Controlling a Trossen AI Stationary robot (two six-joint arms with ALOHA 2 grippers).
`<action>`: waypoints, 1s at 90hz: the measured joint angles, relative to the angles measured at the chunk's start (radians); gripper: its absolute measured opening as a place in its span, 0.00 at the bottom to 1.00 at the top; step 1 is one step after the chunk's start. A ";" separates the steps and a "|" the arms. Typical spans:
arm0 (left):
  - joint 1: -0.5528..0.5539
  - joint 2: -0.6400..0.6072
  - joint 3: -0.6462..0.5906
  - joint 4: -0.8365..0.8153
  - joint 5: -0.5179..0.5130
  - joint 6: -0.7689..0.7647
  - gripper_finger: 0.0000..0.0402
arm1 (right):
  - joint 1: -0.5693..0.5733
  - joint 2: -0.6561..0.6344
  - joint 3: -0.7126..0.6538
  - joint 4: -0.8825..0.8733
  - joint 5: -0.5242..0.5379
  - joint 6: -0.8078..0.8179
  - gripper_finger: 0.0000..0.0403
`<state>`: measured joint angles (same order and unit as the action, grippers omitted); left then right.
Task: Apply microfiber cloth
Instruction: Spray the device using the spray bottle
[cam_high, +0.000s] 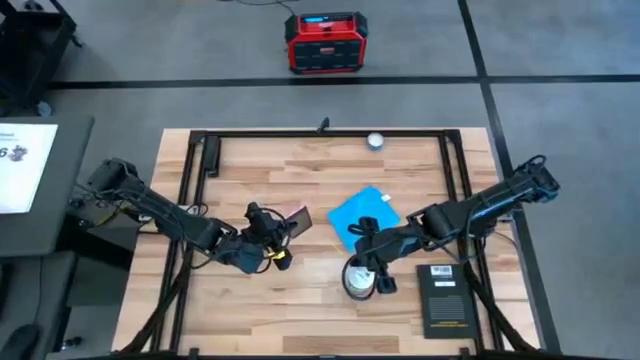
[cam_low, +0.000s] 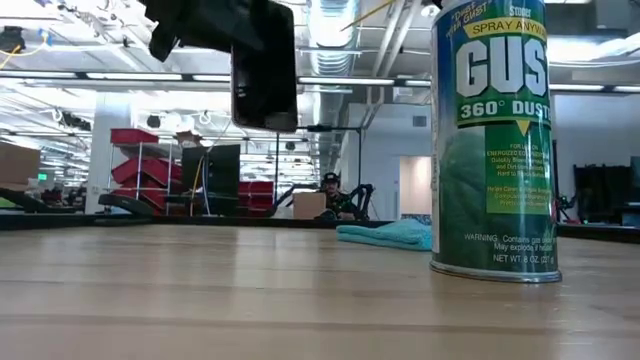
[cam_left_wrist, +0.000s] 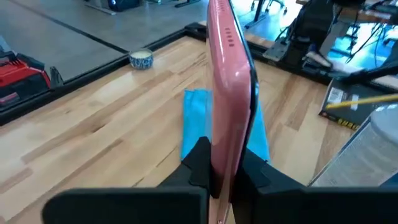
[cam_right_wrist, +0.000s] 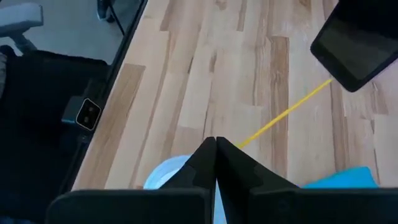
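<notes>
Microfiber cloth (cam_high: 362, 216) lay flat on the worktop (cam_high: 300, 305), not gripped by either arm, between the two tools and a bit farther back.

Left tool (cam_left_wrist: 224, 180) was clamped on the phone (cam_left_wrist: 229, 81), holding it on edge and lifted clear of the wood. Pink back faced one side, dark screen (cam_right_wrist: 357, 46) the other. My read: lifted and turned like that so the screen could be reached for wiping. Phone looked rigid and smooth-cased, with rounded corners.

Right tool (cam_right_wrist: 216, 162) had its fingers pinched together with nothing between them. It hovered right over the white top of the duster can (cam_high: 359, 277), just in front of the cloth. A thin yellow straw (cam_right_wrist: 286, 112) stuck out from the can's nozzle toward the phone. Can was a tall upright cylinder with a printed green label, standing on its base.

Cloth was bright blue, soft, roughly rectangular, slightly rumpled at one edge in the low view. Small white tag (cam_high: 386, 198) at its far side. It sat angled, not square to the worktop.

Black booklet (cam_high: 446, 298) with a white label lay flat near the front right corner, apart from the cloth. Worktop was light wood planks inside a black frame.

Judgement: cloth pickup not started; right tool was nearest to it.
</notes>
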<state>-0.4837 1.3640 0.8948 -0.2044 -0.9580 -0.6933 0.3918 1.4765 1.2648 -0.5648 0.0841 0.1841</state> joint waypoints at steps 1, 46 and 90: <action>0.001 0.003 0.000 0.002 0.000 0.000 0.01 | -0.001 0.000 0.000 0.000 -0.001 0.000 0.00; 0.001 0.030 0.054 -0.021 0.011 0.037 0.01 | -0.009 -0.001 -0.044 0.065 -0.023 -0.005 0.00; 0.001 0.030 0.054 -0.031 0.010 0.037 0.01 | -0.028 -0.003 -0.115 0.158 -0.061 0.006 0.00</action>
<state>-0.4828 1.3945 0.9489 -0.2355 -0.9482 -0.6567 0.3634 1.4738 1.1500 -0.4073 0.0231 0.1905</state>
